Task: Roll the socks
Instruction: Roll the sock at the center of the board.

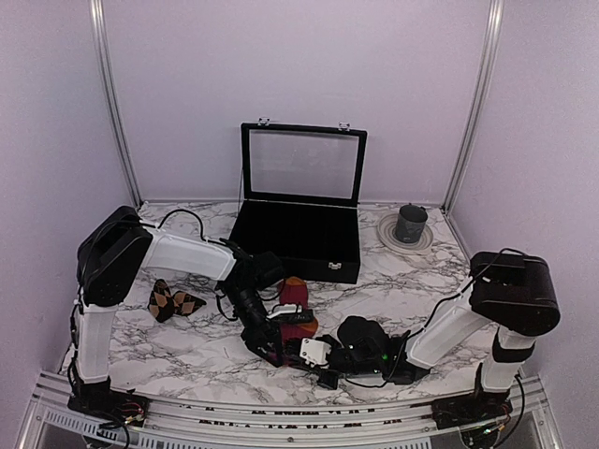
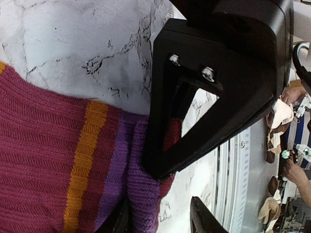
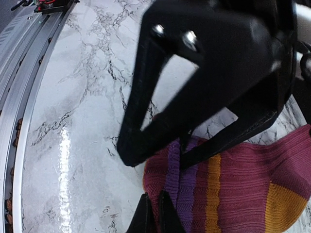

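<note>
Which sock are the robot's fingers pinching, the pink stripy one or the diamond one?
The magenta-red sock with orange stripes: the right fingers pinch its purple stripe. The dark diamond-patterned sock lies alone at the left, untouched.

In front of me is a white tabletop (image 1: 178,360) with grey marble lines. At the back, in the middle, stands a black box (image 1: 298,241). Its lid (image 1: 302,166) is up, and I can see right through its window. To the right of the box, a dark cup (image 1: 410,223) sits on a pale round plate (image 1: 386,236). Light purple walls (image 1: 299,65) go round three sides, with shiny metal posts (image 1: 110,103) in the corners. A metal rail (image 1: 281,418) runs along the near edge.
</note>
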